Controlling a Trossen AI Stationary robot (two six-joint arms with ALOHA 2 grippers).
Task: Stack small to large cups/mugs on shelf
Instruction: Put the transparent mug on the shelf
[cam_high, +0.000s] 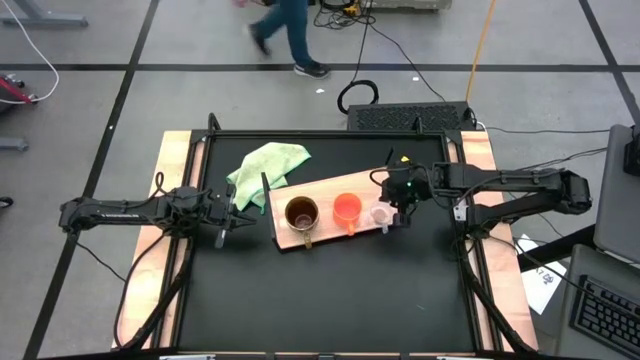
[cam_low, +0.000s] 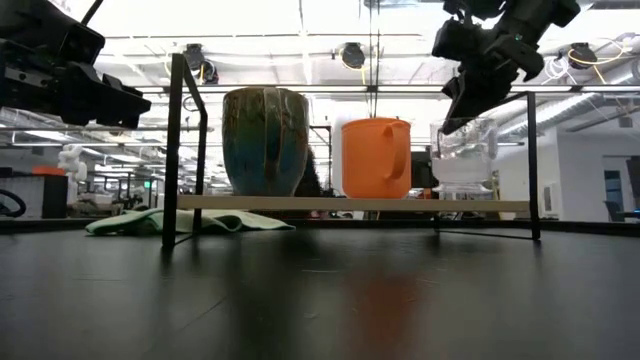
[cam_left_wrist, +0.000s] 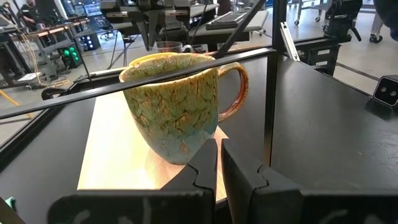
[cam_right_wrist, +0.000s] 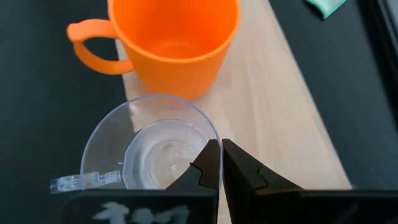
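Observation:
The light-wood shelf (cam_high: 322, 234) holds three vessels in a row: the brown mug (cam_high: 301, 213) on the left, the orange cup (cam_high: 347, 209) in the middle and the clear glass cup (cam_high: 381, 214) at the right end. All three stand upright on their bases. My right gripper (cam_high: 393, 212) is above the clear glass cup (cam_right_wrist: 149, 155), shut at its rim. My left gripper (cam_high: 226, 216) is shut and empty, left of the shelf. In the left wrist view it (cam_left_wrist: 219, 158) faces the brown mug (cam_left_wrist: 177, 106). My right gripper pinches the clear glass cup's rim (cam_right_wrist: 214, 138) on the side away from its handle, one finger inside the cup and one outside. The fingers slant down from above and the table's right. The cup stands upright with its base (cam_low: 462, 190) on the shelf's right end.
A light green cloth (cam_high: 265, 165) lies on the table behind the shelf's left end. Thin black frame bars (cam_low: 170, 150) stand around the shelf and cross in front of the mug in the left wrist view. A person's legs (cam_high: 285, 35) pass on the floor beyond the table.

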